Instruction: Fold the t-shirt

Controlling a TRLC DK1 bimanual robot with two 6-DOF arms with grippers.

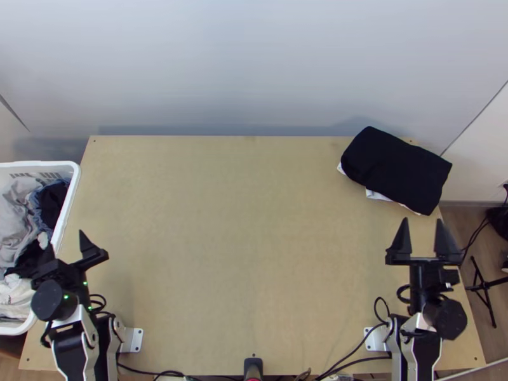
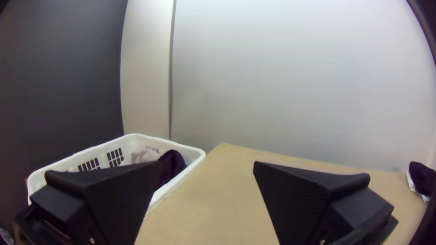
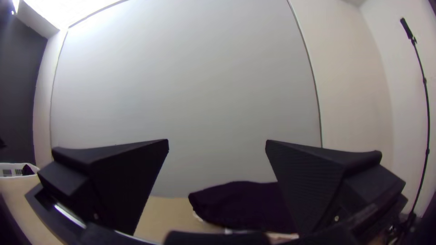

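Top view: black folded cloth (image 1: 394,168) with pale layer (image 1: 379,196) peeking beneath, there on counter's (image 1: 241,254) far right corner, just beyond right hand (image 1: 422,220), open wide. Left hand (image 1: 65,239), beside white basket (image 1: 75,190), also parted. Left wrist view: basket's slotted plastic wall. Right wrist view: ribbed fingers (image 3: 299,177), slim pole (image 3: 427,113).

Looks like a robotics lab in here.
Two robot arms (image 1: 417,349) stand at a wooden table (image 1: 254,254), black cables (image 1: 374,358) trailing by their bases.
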